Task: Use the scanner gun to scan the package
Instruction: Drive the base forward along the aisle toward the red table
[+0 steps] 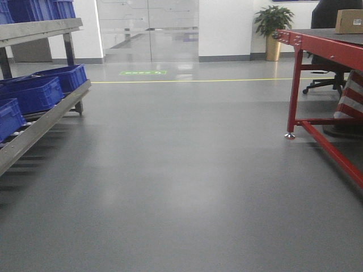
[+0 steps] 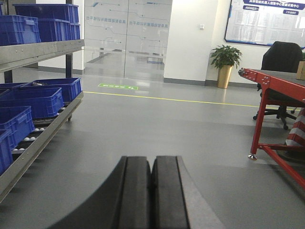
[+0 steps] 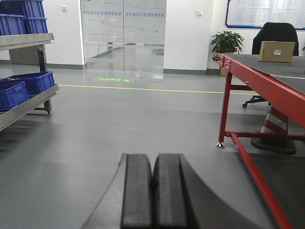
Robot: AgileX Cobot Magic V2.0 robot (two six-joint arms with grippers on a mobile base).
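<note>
Taking the workbench point(image 1: 323, 48) as the anchor: the package point(image 1: 348, 21) sits on top of it, toward the far end. An office chair point(image 1: 324, 14) is tucked behind that far end, and a cone point(image 1: 351, 96) stands on the floor underneath the bench. The potted plant point(image 1: 273, 25) is just past the bench's far left corner, against the back wall. Further left along that wall are the glass doors point(image 1: 147, 28), with a floor sticker point(image 1: 143, 72) in front of them and a floor line point(image 1: 198, 80) running across toward the bench. Well left of the bench, across open floor, is a roller rack point(image 1: 45, 113) with crates point(image 1: 34, 93) on its shelves.
</note>
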